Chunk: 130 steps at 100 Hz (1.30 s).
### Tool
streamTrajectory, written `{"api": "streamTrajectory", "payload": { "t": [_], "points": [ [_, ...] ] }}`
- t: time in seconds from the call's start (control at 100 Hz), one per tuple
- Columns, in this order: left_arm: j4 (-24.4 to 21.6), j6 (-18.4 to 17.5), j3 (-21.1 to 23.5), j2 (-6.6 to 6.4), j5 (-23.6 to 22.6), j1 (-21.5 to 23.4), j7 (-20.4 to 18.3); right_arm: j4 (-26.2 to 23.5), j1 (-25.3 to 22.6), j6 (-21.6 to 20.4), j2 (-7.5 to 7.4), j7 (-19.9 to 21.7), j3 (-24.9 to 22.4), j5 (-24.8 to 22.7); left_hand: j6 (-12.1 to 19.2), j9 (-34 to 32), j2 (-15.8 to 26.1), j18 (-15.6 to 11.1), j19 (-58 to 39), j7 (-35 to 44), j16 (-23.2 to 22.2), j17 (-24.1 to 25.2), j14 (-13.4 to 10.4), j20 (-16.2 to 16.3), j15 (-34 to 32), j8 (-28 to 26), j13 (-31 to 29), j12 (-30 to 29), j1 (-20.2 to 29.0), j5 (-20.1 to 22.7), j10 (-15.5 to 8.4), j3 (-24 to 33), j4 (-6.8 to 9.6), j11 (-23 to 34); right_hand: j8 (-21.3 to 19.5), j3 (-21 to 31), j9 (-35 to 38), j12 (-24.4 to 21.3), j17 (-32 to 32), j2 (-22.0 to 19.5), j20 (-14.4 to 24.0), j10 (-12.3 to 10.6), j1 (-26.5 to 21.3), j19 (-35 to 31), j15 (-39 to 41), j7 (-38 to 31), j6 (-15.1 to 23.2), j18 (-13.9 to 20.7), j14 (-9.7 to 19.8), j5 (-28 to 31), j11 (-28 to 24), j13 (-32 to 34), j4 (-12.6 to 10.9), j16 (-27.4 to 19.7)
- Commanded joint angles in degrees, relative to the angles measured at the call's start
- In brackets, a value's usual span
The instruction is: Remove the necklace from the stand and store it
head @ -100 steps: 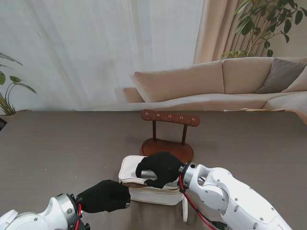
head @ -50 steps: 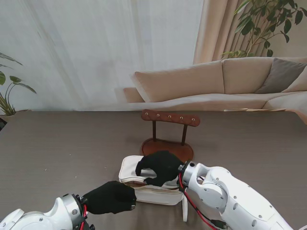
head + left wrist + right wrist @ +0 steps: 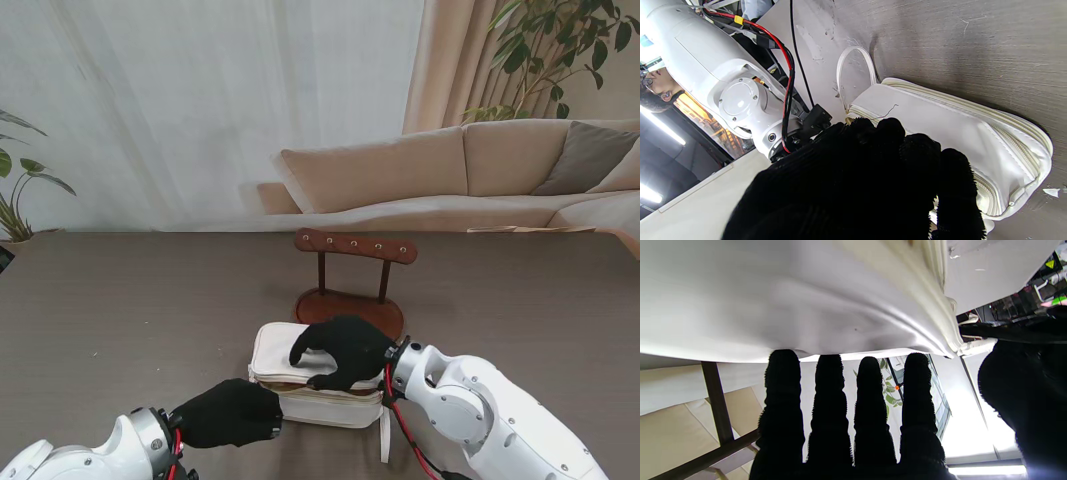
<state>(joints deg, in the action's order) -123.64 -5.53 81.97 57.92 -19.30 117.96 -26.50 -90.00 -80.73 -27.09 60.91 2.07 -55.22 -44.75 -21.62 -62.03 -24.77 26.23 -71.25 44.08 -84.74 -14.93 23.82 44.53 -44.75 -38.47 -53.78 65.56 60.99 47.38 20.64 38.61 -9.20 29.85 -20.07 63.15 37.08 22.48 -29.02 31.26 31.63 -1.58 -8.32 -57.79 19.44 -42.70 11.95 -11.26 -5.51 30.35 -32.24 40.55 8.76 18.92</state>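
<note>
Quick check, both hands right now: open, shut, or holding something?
Left hand: fingers curled at the white pouch's near corner; grip cannot be told.
Right hand: part open, fingers curved over the pouch's top.

The white zippered case (image 3: pixel 318 385) lies flat under the right hand (image 3: pixel 343 350), lid down, its nearer left corner touching the left hand (image 3: pixel 228 412). The brown wooden stand (image 3: pixel 352 290) rises upright just beyond the right hand's fingers, its pegs bare.

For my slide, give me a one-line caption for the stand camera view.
Right hand rests on the white zip case; left hand at its near corner, before the bare wooden stand.
</note>
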Motion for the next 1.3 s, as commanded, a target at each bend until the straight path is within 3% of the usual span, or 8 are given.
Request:
{"api": "streamTrajectory", "payload": {
  "t": [0.0, 0.14, 0.3, 0.61, 1.06, 1.29],
  "points": [
    [0.13, 0.19, -0.05, 0.3, -0.06, 0.26, -1.05, -0.55, -1.37, 0.01, -0.39, 1.6, -0.43, 0.84, 6.14, -0.78, 0.07, -2.58, -2.64, 6.42, 0.49, -0.79, 3.75, 0.25, 2.89, -2.15, -2.28, -0.56, 2.33, 3.9, -0.37, 0.74, -0.3, -0.72, 1.22, -2.88, -2.25, -0.47, 17.64, 0.39, -3.96, 1.08, 2.15, 4.39, 1.2, 0.78, 0.81, -3.11, -4.22, -1.58, 0.55, -0.11, -1.14, 0.67],
    [0.19, 0.65, -0.11, 0.29, -0.13, 0.22, -1.15, -2.45, -2.9, 0.43, -0.25, 2.04, -3.17, 2.21, 6.04, -0.84, 0.12, -2.58, -2.62, 6.38, 0.81, -0.79, 3.93, 0.21, 3.42, -2.17, -2.46, -0.68, 2.33, 3.89, -0.4, 0.65, -0.3, -0.85, 1.24, -5.42, -2.37, -0.56, 17.58, -1.85, -3.32, 1.38, 2.67, 4.96, 0.71, 1.25, 0.51, -3.23, -4.35, -1.87, 0.57, -0.39, -1.46, 0.72],
    [-0.1, 1.31, -0.03, 0.34, -0.81, 0.66, -0.97, -3.9, -4.24, 2.21, -0.3, 1.9, -7.1, 0.39, 6.09, -0.78, 0.13, -2.57, -2.58, 6.3, 1.0, -0.78, 3.92, 0.16, 3.71, -2.15, -2.62, -0.7, 2.35, 3.85, -0.47, 0.56, -0.3, -0.9, 1.12, -6.91, -1.05, -0.61, 16.57, -4.31, -2.75, 2.06, 2.88, 4.86, 0.94, 1.35, -0.55, -3.33, -4.41, -1.72, 0.51, 0.58, -2.02, 0.85],
    [0.65, 2.01, -0.39, 0.42, -0.97, 0.57, -0.57, -1.74, -3.7, 6.39, -1.07, 5.02, -12.66, -3.47, 6.01, -0.79, 0.17, -2.58, -2.44, 6.25, 1.03, -0.71, 3.93, 0.06, 3.77, -2.15, -2.62, -0.77, 2.43, 3.8, -0.38, 0.46, -0.27, -0.99, 0.56, -8.88, 0.45, -0.66, 15.26, -7.51, -2.08, 3.63, 3.75, 4.8, 1.15, 0.83, -4.14, -4.08, -5.55, -1.61, 0.96, 2.21, -3.09, 1.08],
    [1.47, 3.76, -1.1, 0.43, -2.41, 0.34, -0.47, 2.3, -1.05, 12.69, -2.45, 11.67, -13.47, -9.22, 5.95, -0.84, 0.16, -2.58, -2.44, 6.32, 1.02, -0.71, 3.93, 0.01, 3.78, -2.19, -2.63, -0.74, 2.54, 3.8, -0.37, 0.41, -0.23, -0.91, -0.12, -19.03, 3.56, 0.7, 13.67, -13.63, -0.78, 5.12, 8.07, 3.65, 2.5, 1.4, -8.2, -4.54, -5.86, 2.62, 0.82, 4.95, -5.02, 2.47],
    [3.08, 4.65, -2.3, 0.35, -3.18, -1.33, -0.58, 3.39, 0.18, 14.54, -2.77, 14.38, -11.57, -8.87, 5.92, -0.85, 0.16, -2.49, -2.45, 6.3, 1.0, -0.77, 3.98, -0.01, 3.71, -2.13, -2.73, -0.77, 2.52, 3.83, -0.33, 0.4, -0.23, -0.88, -2.15, -21.1, 9.12, 3.13, 11.07, -15.61, 0.42, 5.44, 10.0, 1.59, 6.3, -1.35, -8.68, -4.5, -5.5, 10.89, -1.45, 9.33, -6.17, 4.64]
  ]
}}
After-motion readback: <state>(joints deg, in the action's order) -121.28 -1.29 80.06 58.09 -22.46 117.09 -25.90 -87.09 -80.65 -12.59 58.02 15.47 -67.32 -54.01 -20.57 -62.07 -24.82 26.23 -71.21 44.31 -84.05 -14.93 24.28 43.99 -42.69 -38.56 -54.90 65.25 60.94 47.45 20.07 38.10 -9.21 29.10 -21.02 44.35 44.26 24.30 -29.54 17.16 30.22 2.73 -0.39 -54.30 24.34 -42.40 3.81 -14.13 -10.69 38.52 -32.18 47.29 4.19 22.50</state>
